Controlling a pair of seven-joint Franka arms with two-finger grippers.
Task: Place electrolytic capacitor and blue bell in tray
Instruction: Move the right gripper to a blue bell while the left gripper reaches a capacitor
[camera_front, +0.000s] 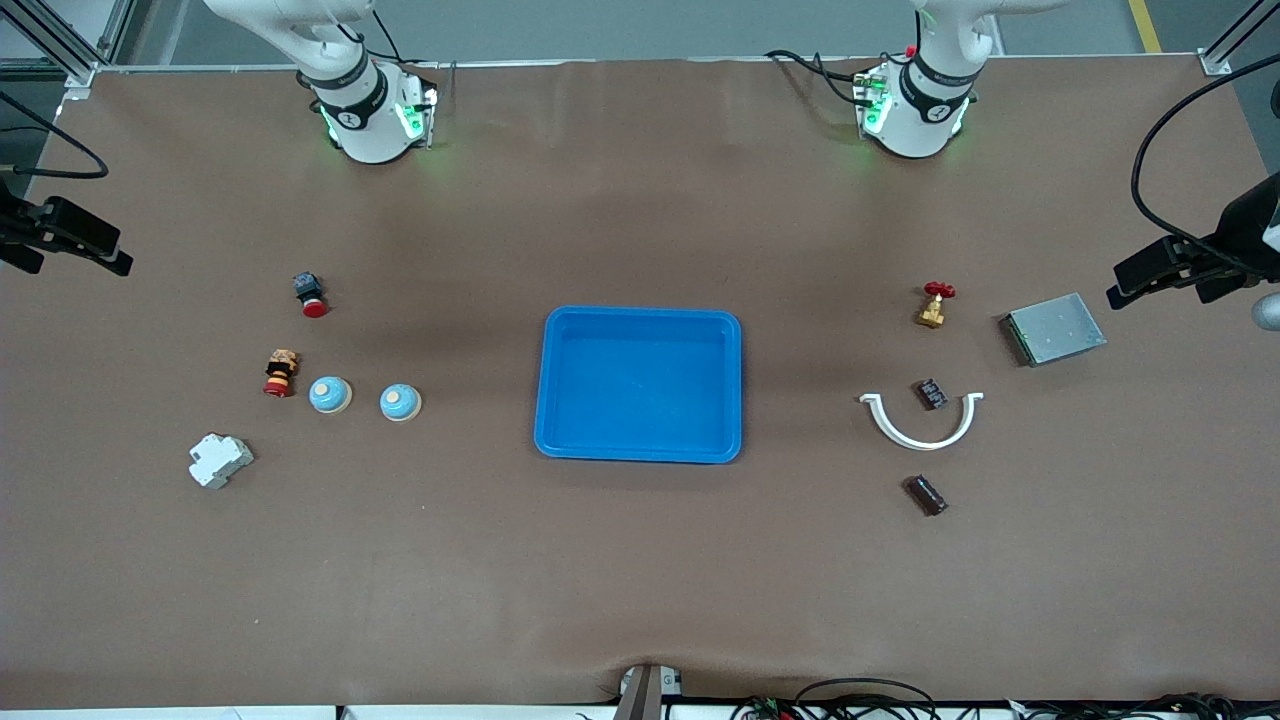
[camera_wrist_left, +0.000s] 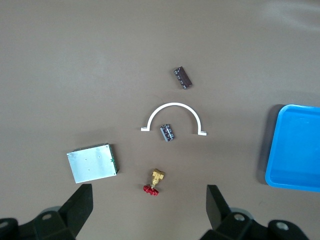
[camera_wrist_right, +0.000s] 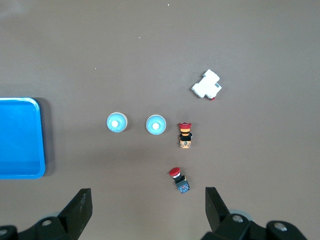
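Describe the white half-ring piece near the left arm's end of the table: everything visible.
The white half-ring is a thin, flat semicircular arc, plastic-looking, with small outward tabs at both ends. It lies flat on the brown table, its open side facing the robots. A small dark component sits in its mouth, apparently apart. No gripper touches it.

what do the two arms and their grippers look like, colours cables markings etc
Both arms are white with black joint bands and green lights glowing at the bases; black cables run to each base. The left arm carries a small red part by its cabling. The left gripper and right gripper have black, wedge-shaped fingers on black bodies.
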